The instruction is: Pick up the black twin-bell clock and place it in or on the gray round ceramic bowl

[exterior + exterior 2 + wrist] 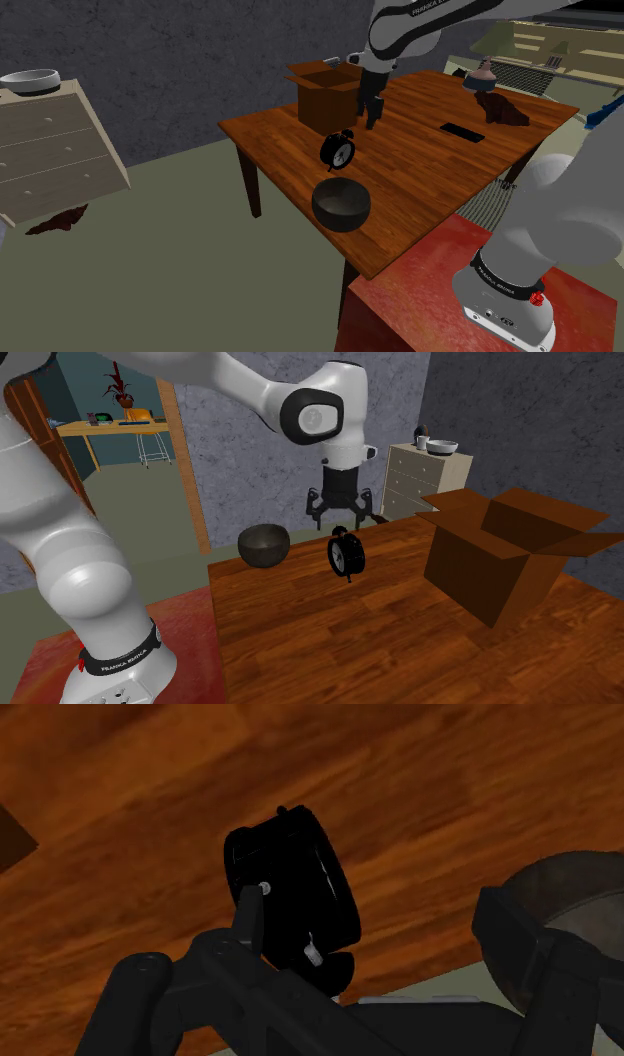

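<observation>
Reach step: gripper (340, 520) hangs spread and empty near black clock (345, 555); next centre, lower, pinch, then carry to bowl (263, 546).

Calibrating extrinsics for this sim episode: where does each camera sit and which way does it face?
Shoulder view: beside the red stand, looking down across the wooden table toward the grey wall; arm base and gripper show.
Second exterior view: close by the arm base, facing across the table toward the dresser; the arm rises at its left.
Wrist view: on the hand, looking down at the twin-bell clock; both fingers show, apart.
Shared: all three show the clock and dark bowl.
</observation>
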Controlling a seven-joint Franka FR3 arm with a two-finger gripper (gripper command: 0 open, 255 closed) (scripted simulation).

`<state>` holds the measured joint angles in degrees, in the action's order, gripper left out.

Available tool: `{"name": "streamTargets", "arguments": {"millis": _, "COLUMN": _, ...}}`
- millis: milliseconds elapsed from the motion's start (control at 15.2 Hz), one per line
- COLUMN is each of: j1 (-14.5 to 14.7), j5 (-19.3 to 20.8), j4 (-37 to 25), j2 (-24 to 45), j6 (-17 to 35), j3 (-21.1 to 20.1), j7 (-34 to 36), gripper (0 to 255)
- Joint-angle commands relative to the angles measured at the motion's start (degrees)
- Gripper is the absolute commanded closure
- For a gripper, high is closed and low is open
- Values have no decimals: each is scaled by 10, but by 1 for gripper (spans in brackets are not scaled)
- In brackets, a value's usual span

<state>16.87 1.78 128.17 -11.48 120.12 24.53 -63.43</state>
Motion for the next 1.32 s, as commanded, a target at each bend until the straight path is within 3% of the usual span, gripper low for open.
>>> {"name": "streamTargets", "arguments": {"millis": 0, "j1": 13, "j5": -31, "j4": -24, "j2": 54, "j6": 23, "j3": 15, "j7": -79, "gripper": 0}}
{"name": "streamTargets", "arguments": {"millis": 264, "j1": 23, "j5": -86, "j4": -73, "j2": 135, "j6": 40, "j3": 17, "j7": -197, "gripper": 0}}
{"name": "streamTargets", "arguments": {"millis": 792, "j1": 22, "j5": -109, "j4": -48, "j2": 168, "j6": 94, "j3": 12, "j7": -213, "gripper": 0}}
{"name": "streamTargets", "arguments": {"millis": 1254, "j1": 22, "j5": -109, "j4": -48, "j2": 168, "j6": 94, "j3": 12, "j7": -213, "gripper": 0}}
